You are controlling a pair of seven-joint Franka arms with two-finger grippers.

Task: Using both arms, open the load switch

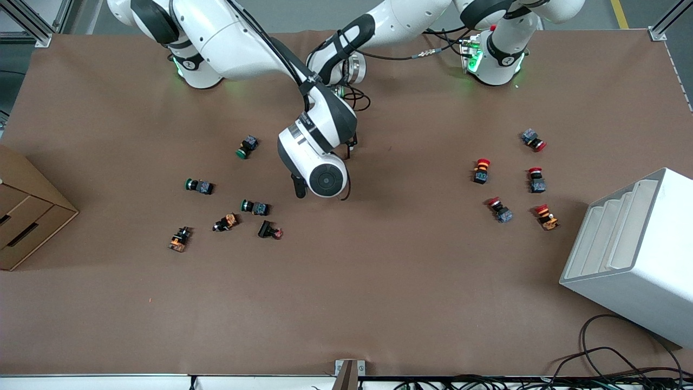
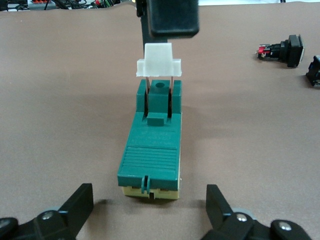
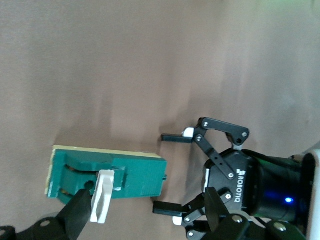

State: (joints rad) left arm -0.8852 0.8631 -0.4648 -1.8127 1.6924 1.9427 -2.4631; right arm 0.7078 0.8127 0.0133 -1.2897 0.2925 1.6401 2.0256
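Note:
The load switch (image 2: 151, 145) is a dark green block on a cream base, lying flat on the brown table, with its white lever (image 2: 159, 62) standing up at one end. My left gripper (image 2: 149, 209) is open. Its fingertips (image 2: 80, 202) flank the switch's other end without touching it. My right gripper (image 3: 145, 215) is open over the switch (image 3: 135, 172), with one finger (image 3: 75, 215) close beside the lever (image 3: 102, 196). That finger (image 2: 172, 17) shows just above the lever in the left wrist view. In the front view the right arm's hand (image 1: 319, 170) covers the switch.
Green-capped and orange push-buttons (image 1: 254, 207) lie toward the right arm's end, red-capped ones (image 1: 481, 170) toward the left arm's end. A cardboard box (image 1: 27, 211) and a white rack (image 1: 633, 244) stand at the table's two ends. Cables (image 1: 612, 357) lie at the near edge.

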